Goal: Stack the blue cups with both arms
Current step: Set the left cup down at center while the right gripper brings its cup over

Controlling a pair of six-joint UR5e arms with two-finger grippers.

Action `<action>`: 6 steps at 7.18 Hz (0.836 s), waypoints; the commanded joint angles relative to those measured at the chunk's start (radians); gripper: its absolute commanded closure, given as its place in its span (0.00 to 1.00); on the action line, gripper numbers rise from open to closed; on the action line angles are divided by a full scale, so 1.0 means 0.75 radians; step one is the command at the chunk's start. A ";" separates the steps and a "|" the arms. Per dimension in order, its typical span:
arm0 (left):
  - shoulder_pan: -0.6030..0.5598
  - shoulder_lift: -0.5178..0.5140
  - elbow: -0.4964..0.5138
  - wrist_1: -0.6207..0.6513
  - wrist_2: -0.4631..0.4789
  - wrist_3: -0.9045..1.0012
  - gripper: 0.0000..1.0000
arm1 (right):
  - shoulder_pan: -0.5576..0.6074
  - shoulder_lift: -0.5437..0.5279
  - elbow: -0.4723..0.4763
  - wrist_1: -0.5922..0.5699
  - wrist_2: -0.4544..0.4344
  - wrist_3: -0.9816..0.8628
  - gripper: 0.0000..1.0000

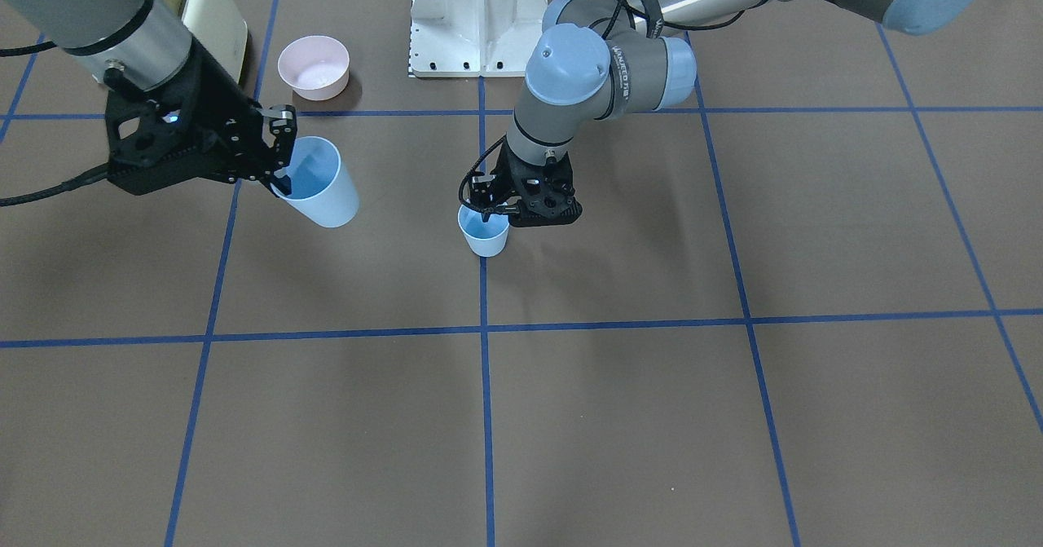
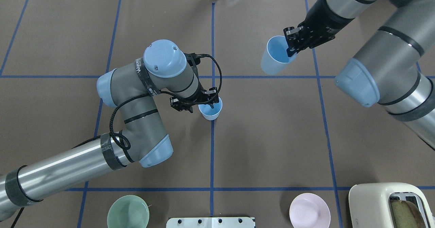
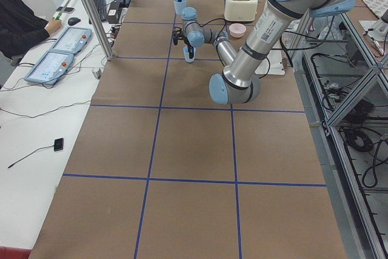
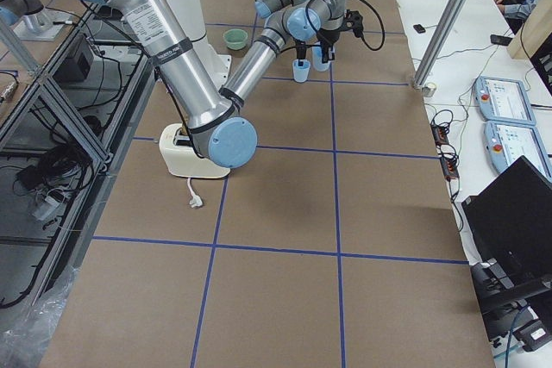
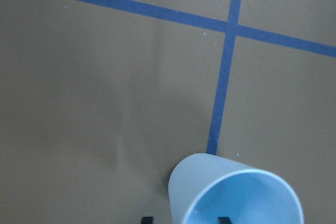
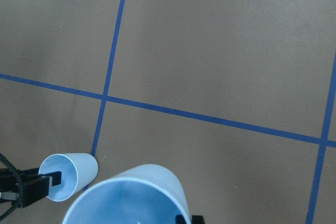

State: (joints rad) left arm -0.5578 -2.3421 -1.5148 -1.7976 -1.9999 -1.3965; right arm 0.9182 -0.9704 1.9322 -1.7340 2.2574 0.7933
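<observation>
Raised blue cup (image 1: 322, 188) hangs tilted above the counter (image 1: 652, 416), its rim pinched by the right pincer (image 1: 281, 174). Nearer the middle, the second blue cup (image 1: 486, 237) stands upright on a blue tape line (image 1: 482, 302), the left pincer (image 1: 491, 209) straddling its rim; whether that one clamps it, I cannot tell. The two cups are well apart.

Centre blue cup (image 2: 210, 111) and raised blue cup (image 2: 272, 60): smooth matt plastic. Table cover (image 2: 272, 136): matt brown paper, blue tape lines. Left arm (image 2: 61, 173): shiny brushed-metal tube. At overhead 5 o'clock, pink bowl (image 2: 309, 212) is smooth plastic and toaster (image 2: 370, 204) is glossy cream.
</observation>
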 commanded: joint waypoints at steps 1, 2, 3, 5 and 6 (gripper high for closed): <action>-0.052 0.105 -0.143 0.022 -0.045 0.106 0.24 | -0.146 0.079 -0.009 0.005 -0.113 0.116 1.00; -0.119 0.181 -0.229 0.051 -0.112 0.168 0.24 | -0.193 0.101 -0.015 0.007 -0.154 0.151 1.00; -0.182 0.230 -0.277 0.075 -0.160 0.229 0.23 | -0.254 0.152 -0.052 0.017 -0.242 0.200 1.00; -0.254 0.387 -0.379 0.075 -0.166 0.413 0.15 | -0.334 0.200 -0.146 0.109 -0.316 0.243 1.00; -0.289 0.431 -0.396 0.075 -0.180 0.465 0.15 | -0.359 0.200 -0.181 0.146 -0.340 0.245 1.00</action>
State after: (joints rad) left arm -0.7418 -2.0700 -1.7850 -1.7419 -2.1248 -1.1078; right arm 0.6768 -0.8261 1.8295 -1.6624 2.0291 0.9682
